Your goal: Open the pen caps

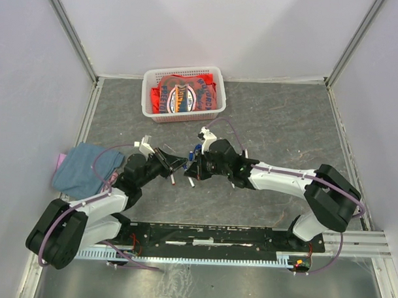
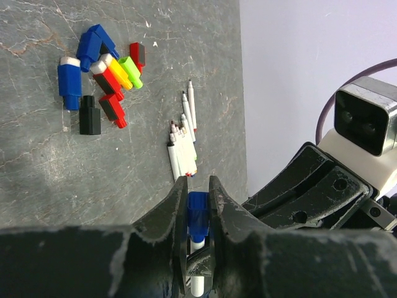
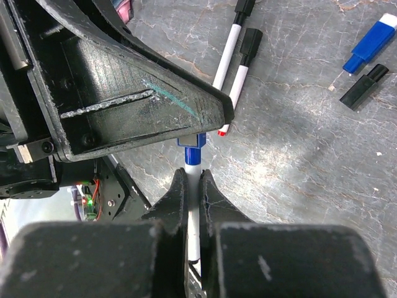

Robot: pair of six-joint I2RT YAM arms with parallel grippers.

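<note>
My two grippers meet over the middle of the table on one blue-capped pen. My left gripper (image 2: 198, 181) is shut on the pen's blue cap (image 2: 198, 214); the white barrel (image 2: 197, 285) runs back between the jaws. My right gripper (image 3: 192, 174) is shut on the same white barrel (image 3: 193, 211), with the blue cap (image 3: 191, 149) just beyond its tips, under the left gripper's finger (image 3: 124, 93). Several loose caps (image 2: 102, 68), blue, red, black, green and yellow, lie in a pile. Several uncapped pens (image 2: 183, 146) lie beside them. In the top view the left gripper (image 1: 177, 164) faces the right gripper (image 1: 193, 163).
Two pens with black caps (image 3: 239, 56) lie on the table below the grippers, with a loose blue cap (image 3: 372, 43) and a black cap (image 3: 363, 90) to the right. A white basket (image 1: 148, 95) with red packets stands at the back. A blue cloth (image 1: 87, 168) lies at the left.
</note>
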